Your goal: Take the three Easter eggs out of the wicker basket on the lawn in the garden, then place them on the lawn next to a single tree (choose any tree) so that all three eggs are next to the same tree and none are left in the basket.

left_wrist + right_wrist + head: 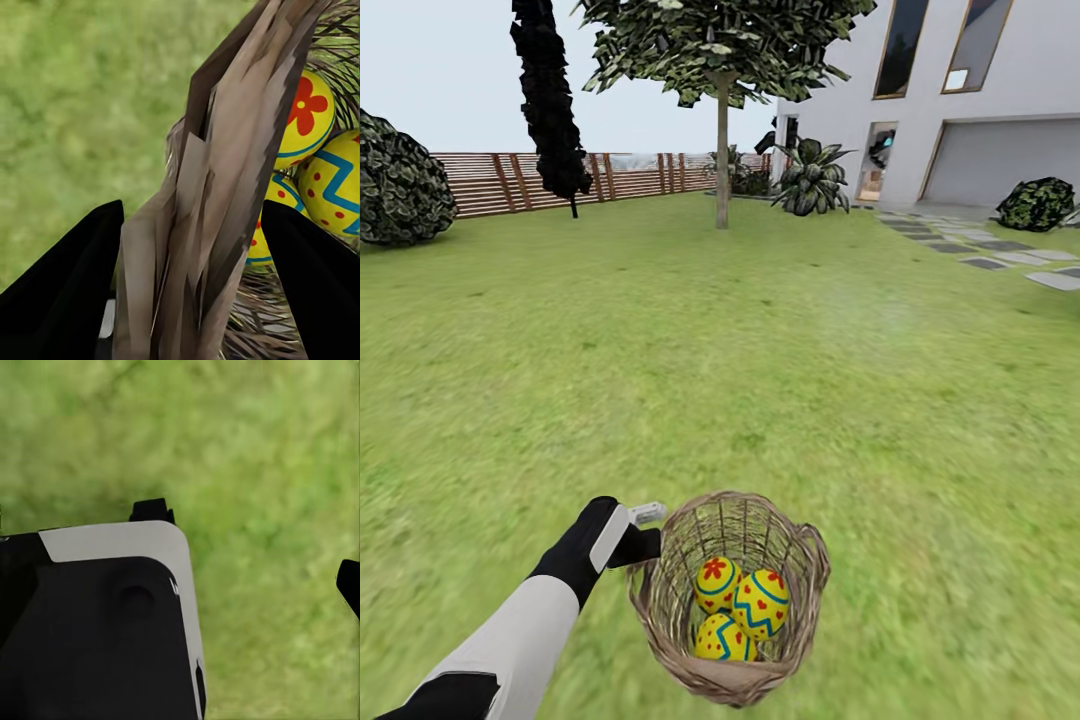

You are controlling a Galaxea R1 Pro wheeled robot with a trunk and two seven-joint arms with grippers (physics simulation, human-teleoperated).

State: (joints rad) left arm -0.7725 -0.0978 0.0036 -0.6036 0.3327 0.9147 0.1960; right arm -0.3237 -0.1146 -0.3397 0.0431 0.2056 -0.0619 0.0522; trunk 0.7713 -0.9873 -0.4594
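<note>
Gripping the basket (732, 598) by its braided rim, my left gripper (643, 545) has one finger outside the wall and one inside, the rim wedged between them. Just past my inner finger, three eggs (740, 608) lie touching in the basket's bottom. Well beyond, across the lawn (760, 350), stands the tree (722, 150) before the fence (490, 182). My right gripper (247, 544) hangs over bare grass, fingertips spread apart with nothing between them.
</note>
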